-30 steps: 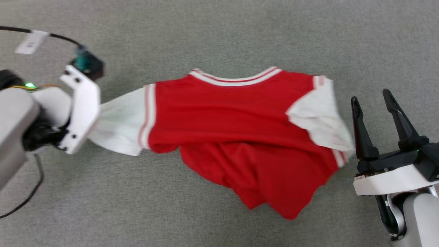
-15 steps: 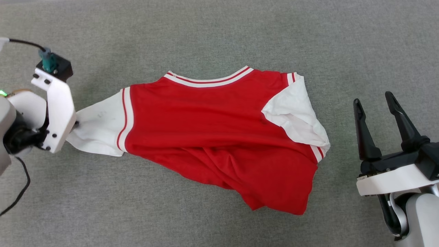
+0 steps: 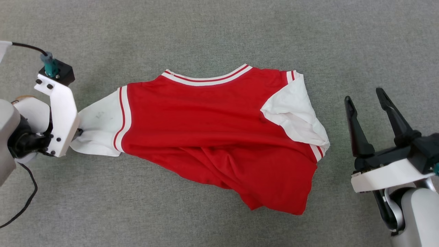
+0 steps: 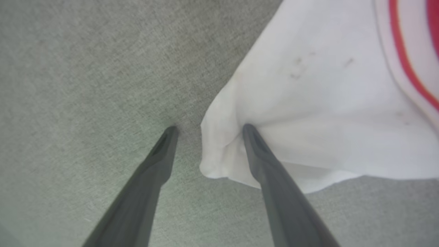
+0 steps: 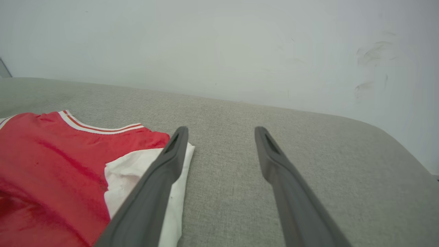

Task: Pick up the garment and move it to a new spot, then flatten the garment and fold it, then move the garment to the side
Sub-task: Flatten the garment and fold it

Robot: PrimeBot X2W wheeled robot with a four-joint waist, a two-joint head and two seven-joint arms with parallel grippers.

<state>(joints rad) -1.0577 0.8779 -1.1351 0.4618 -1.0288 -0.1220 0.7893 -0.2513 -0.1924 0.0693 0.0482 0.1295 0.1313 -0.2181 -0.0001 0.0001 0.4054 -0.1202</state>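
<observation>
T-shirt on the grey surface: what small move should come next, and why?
Probably bring the right gripper, open and clear of the cloth, to the right sleeve, which lies folded onto the red body. The T-shirt is also bunched lower down, so it isn't flat yet. The left gripper is open, one finger on the left sleeve.

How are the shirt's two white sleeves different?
The sleeve at the robot's left lies stretched out flat; the sleeve at its right is crumpled and folded onto the red shirt body. One finger of the open left gripper rests against the left sleeve's edge; the open right gripper sits apart from the right sleeve. Both sleeves are white with red stripes at the seam.
</observation>
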